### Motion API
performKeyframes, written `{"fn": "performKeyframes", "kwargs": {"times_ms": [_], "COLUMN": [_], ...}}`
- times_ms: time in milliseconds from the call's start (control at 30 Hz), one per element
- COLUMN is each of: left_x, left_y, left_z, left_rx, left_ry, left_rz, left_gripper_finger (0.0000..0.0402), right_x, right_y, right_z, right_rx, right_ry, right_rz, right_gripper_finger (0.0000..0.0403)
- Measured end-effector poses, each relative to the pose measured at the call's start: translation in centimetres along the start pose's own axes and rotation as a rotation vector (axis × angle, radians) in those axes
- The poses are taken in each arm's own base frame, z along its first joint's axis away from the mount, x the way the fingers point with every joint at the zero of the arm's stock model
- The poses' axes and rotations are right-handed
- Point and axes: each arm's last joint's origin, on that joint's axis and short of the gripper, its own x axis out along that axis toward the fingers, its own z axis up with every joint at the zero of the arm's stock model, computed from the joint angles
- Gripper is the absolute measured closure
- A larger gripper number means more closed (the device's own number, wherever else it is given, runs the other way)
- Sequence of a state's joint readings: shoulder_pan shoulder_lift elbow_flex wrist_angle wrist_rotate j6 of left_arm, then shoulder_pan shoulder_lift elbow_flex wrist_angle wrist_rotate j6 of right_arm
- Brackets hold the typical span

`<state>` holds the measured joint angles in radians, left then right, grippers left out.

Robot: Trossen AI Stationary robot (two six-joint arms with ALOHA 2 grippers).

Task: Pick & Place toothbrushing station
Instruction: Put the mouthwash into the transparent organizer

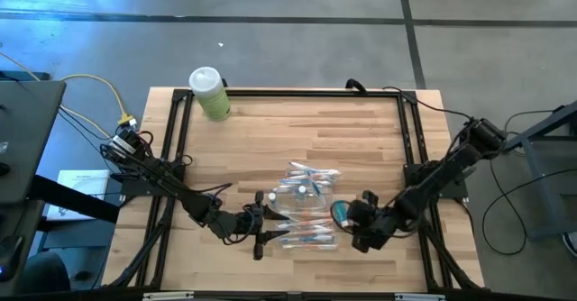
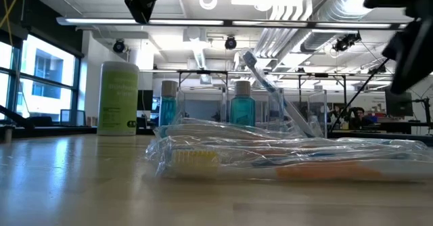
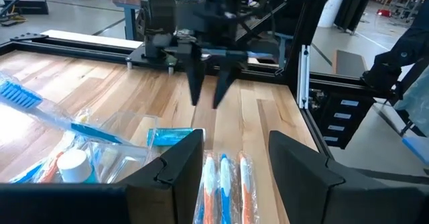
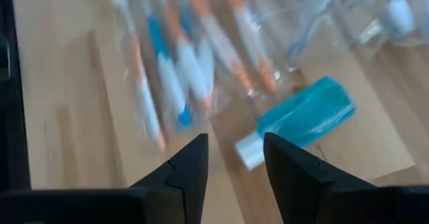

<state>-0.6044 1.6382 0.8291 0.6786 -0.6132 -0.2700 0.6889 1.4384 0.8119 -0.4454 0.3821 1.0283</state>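
The toothbrushing station [image 1: 306,206] is a heap of clear plastic holder pieces, blue- and orange-marked toothbrushes and white-capped tubes on the table's near middle. My left gripper [image 1: 266,229] is open at the heap's left side, almost level. Its fingers are in the air well above the wrapped toothbrushes [image 3: 224,187], with nothing between them. My right gripper [image 1: 359,225] hangs open at the heap's right side, slanting down, above a small teal tube with a white cap [image 4: 301,120] lying on the wood. Nothing is between its fingers [image 4: 234,160].
A pale green bottle with a white cap [image 1: 209,94] stands at the table's far left corner. A black rail frame [image 1: 288,92] runs around the wooden top. Bare wood lies between the heap and the far rail.
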Motion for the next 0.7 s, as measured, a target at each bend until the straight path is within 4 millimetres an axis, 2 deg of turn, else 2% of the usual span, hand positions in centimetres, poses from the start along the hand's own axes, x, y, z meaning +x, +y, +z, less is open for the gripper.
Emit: {"fn": "performKeyframes", "kwargs": {"times_ms": [200,400,567,700], "left_x": [-0.2,-0.4,-0.4,-0.4], "left_y": [-0.2,-0.5,-0.5,-0.4], "left_z": [-0.3,-0.6,-0.7,-0.8], "left_rx": [0.018,0.028,0.038,0.032], "left_ry": [0.025,0.039,0.053,0.063], "left_rz": [-0.002,-0.011,-0.009,-0.004], "left_gripper_finger": [0.0235,0.0235,0.0235,0.0235], "right_x": [0.5,0.6,0.7,0.7], "right_y": [-1.1,-2.2,-2.0,-1.8], "right_z": [1.7,1.5,1.4,1.3], "right_rx": [0.141,0.228,0.252,0.245], "right_ry": [0.048,0.08,0.082,0.086], "right_rz": [-0.029,-0.13,-0.115,-0.099], "right_gripper_finger": [0.0266,0.0278,0.0301,0.0304]}}
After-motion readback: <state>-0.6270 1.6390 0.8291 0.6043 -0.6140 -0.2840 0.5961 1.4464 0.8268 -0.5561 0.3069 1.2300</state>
